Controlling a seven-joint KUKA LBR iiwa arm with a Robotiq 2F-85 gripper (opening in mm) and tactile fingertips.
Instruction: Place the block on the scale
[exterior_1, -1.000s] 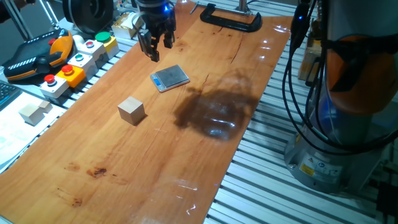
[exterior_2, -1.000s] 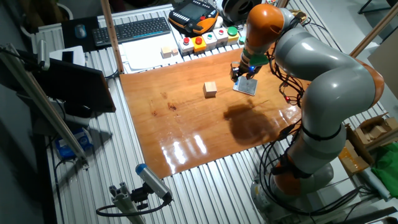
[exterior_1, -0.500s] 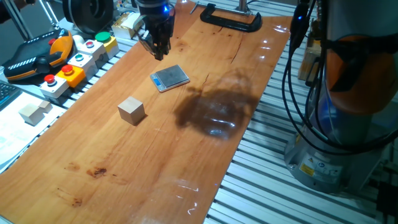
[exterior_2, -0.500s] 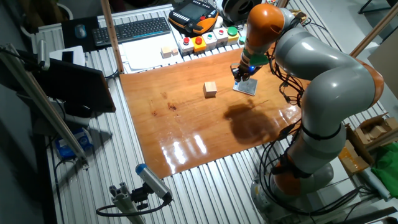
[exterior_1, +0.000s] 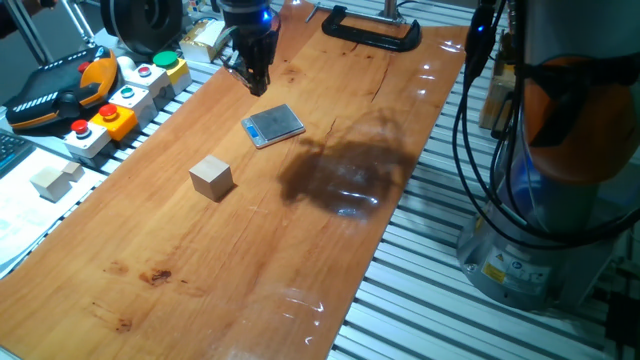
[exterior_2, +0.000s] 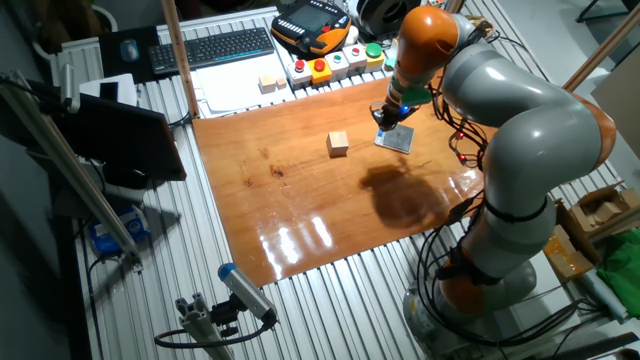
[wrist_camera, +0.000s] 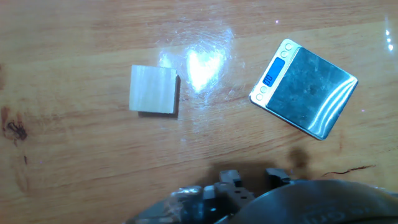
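Block (exterior_1: 211, 177) sits out on the open table (exterior_1: 200, 290), closer to the edge lined with the button boxes (exterior_1: 130, 95) than to the edge on my base's side, and well apart from the scale (exterior_1: 273, 124), which lies further toward the far edge where the black clamp (exterior_1: 368, 30) is fixed. My gripper (exterior_1: 253, 72) hangs above the table on my base's side of the scale, its fingers drawn together on nothing. As I judge it, the pickup has not begun. The main risk is descending with the fingers clenched like this, which would knock the block away instead of straddling it. A skewed approach could also clip a corner and spin it. On the way back, a low carry might shove the thin scale.
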